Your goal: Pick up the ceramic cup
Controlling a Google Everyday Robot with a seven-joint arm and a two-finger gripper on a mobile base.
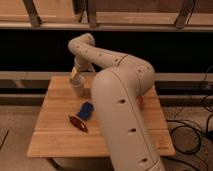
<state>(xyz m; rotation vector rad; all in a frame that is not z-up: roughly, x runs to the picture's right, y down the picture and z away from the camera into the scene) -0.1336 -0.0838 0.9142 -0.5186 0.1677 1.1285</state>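
The pale, upright ceramic cup stands near the far edge of the table, right beneath the pincer.

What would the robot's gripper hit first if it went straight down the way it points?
Most likely the ceramic cup: the gripper hangs just above it, pointing down, near a far corner of the wooden table. Depth is hard to judge, though.
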